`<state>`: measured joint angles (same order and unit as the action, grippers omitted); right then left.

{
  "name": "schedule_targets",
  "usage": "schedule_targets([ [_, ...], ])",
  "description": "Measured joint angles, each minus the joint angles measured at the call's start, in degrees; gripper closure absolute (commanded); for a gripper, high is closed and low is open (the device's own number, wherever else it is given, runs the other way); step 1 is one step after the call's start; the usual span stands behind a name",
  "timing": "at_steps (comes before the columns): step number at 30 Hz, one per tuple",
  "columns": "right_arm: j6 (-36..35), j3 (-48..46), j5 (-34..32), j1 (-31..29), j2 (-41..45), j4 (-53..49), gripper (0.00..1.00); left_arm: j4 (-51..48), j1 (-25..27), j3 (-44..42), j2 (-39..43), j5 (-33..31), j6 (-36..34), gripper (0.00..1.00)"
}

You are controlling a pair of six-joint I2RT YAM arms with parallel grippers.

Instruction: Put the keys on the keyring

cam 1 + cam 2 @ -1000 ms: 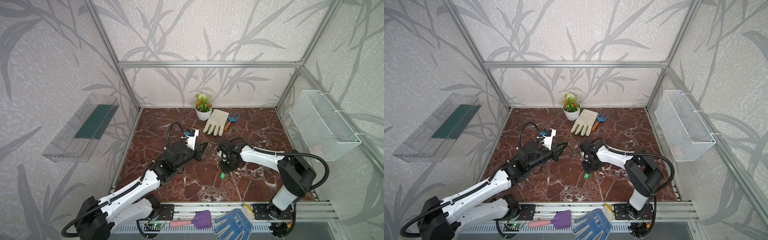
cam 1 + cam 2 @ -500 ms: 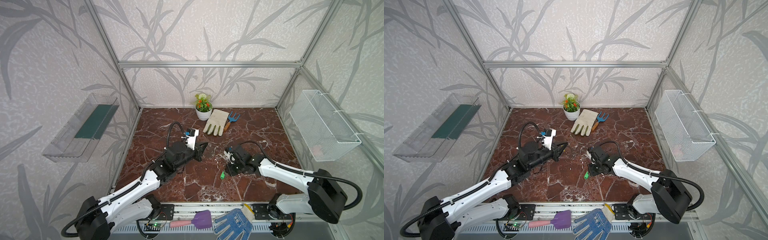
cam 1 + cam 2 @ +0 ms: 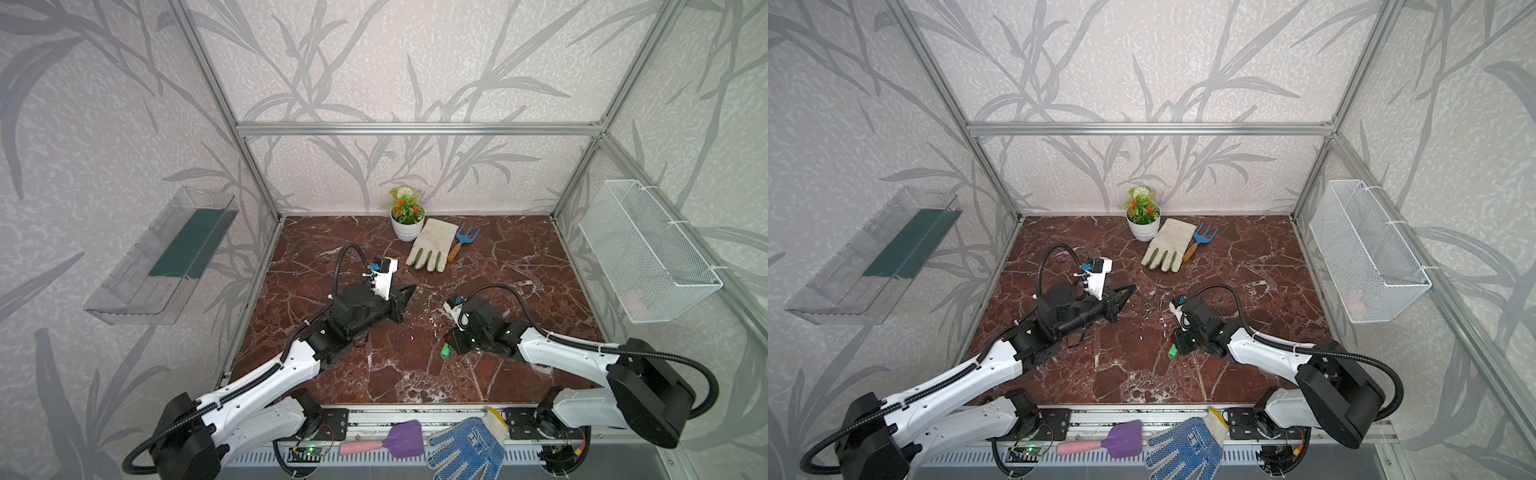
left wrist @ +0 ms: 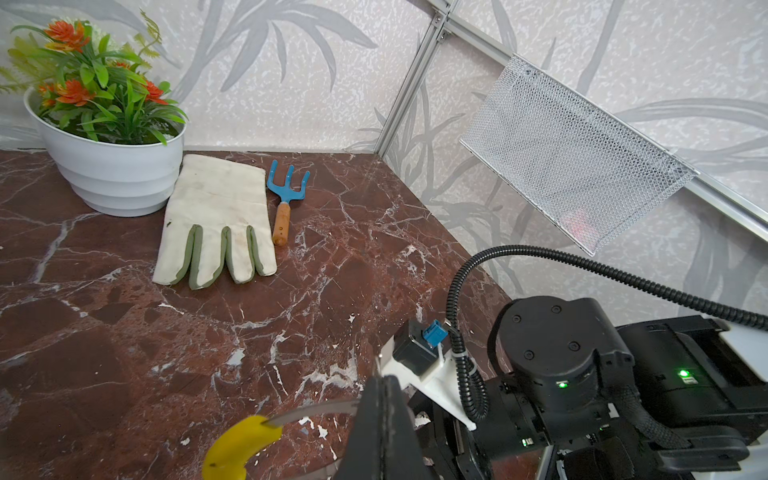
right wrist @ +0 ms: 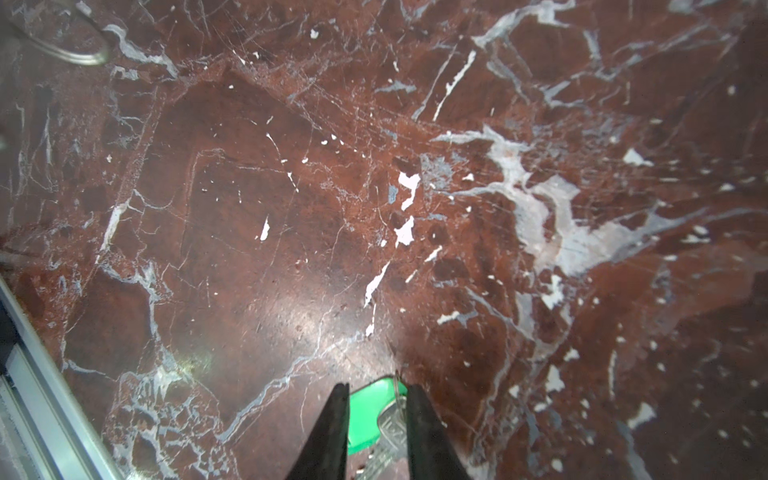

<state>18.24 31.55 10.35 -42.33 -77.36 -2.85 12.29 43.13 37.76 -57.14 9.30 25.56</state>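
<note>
Left claw (image 3: 410, 289) pinched shut mid-air; right claw (image 3: 450, 347), jaws narrowly apart, tilts downward.

Over the table (image 3: 519, 257), my left end effector (image 3: 410, 289) holds the keyring (image 4: 245, 440) left of centre. My right end effector (image 3: 449, 348) lies to its right, nearer the front, the keys (image 3: 445, 352) between its fingers (image 5: 332, 428). Behind: pot (image 3: 407, 228), glove (image 3: 432, 245), rake (image 3: 464, 241), left to right.

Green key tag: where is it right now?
In both top views the green key tag is just right of centre, toward the front edge of the marble table, between the fingers of the right gripper.
</note>
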Motion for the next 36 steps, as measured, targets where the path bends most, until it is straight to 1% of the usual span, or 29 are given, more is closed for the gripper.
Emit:
schedule_targets([
  [1, -0.37, 0.04, 0.22, 0.00, -0.94, 0.02, 0.80, 0.02, 0.00, 0.00, -0.02, 0.00, 0.00, 1.00],
  [6, -1.44, 0.11, 0.24, 0.00, -2.97, -0.17, 0.81, 0.04, 0.00, 0.00, -0.28, 0.00, 0.00, 1.00],
  [9, -1.84, 0.11, 0.17, 0.00, -2.97, -0.13, 0.86, 0.07, 0.00, 0.00, -0.33, 0.02, 0.00, 1.00],
  [13, -2.19, 0.11, 0.07, 0.00, -2.95, -0.17, 0.95, 0.11, 0.00, 0.00, -0.33, 0.02, 0.00, 1.00],
  [14, -2.29, 0.11, 0.02, 0.00, -2.95, -0.20, 0.99, 0.11, 0.00, 0.00, -0.35, 0.02, 0.00, 1.00],
  [15, -2.43, 0.11, -0.02, 0.00, -2.95, -0.24, 1.00, 0.11, 0.00, 0.00, -0.33, 0.02, 0.00, 1.00],
  [19, -2.89, 0.15, -0.50, 0.00, -2.56, -1.16, 1.00, 0.11, 0.00, 0.00, -0.35, 0.02, 0.00, 1.00],
  [24, -3.32, 1.05, -1.44, 0.00, -1.38, -4.66, 1.00, 0.11, 0.00, 0.00, -0.33, 0.02, 0.00, 1.00],
  [30, -4.00, 8.17, -3.10, 0.00, -2.43, -14.21, 1.00, 0.11, 0.00, 0.00, -0.33, 0.07, 0.00, 1.00],
  [36, -4.48, 16.55, -4.35, 0.07, -8.70, -24.83, 1.00, 0.11, 0.00, 0.00, -0.33, 0.11, 0.00, 1.00],
])
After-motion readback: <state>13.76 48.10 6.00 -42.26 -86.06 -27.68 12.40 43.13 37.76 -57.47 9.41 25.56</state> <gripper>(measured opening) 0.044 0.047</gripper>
